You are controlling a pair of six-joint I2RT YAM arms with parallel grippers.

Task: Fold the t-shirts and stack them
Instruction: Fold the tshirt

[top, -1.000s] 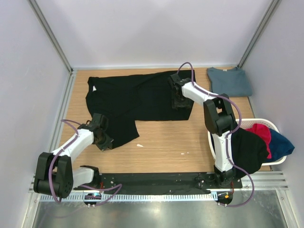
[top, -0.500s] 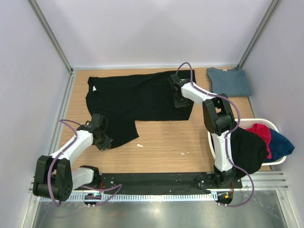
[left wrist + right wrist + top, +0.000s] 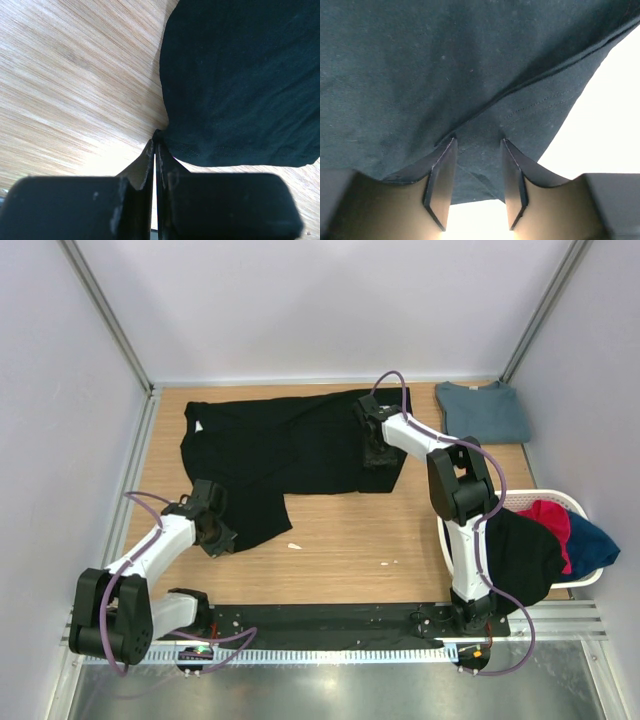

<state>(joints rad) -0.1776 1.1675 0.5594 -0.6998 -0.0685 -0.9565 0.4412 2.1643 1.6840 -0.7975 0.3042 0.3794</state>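
Note:
The large black t-shirt (image 3: 290, 445) lies spread across the back of the table, with one flap reaching toward the front left. My left gripper (image 3: 216, 538) is shut on the corner of that flap's hem. In the left wrist view the fingertips (image 3: 156, 142) pinch the black cloth (image 3: 240, 80) right at its corner. My right gripper (image 3: 378, 452) is on the shirt's right end. In the right wrist view it is open (image 3: 477, 150), with its fingers (image 3: 442, 172) pressed down on either side of a hem fold in the black cloth (image 3: 445, 65).
A folded slate-blue t-shirt (image 3: 483, 410) lies at the back right corner. A white basket (image 3: 562, 499) at the right edge holds a black shirt (image 3: 520, 555), a magenta-red one (image 3: 550, 520) and a blue one (image 3: 592, 542). Small white scraps (image 3: 294, 546) lie on the wood.
The shirt's right end has drawn in slightly to the left under my right gripper. My left gripper has stayed on the hem corner, almost still.

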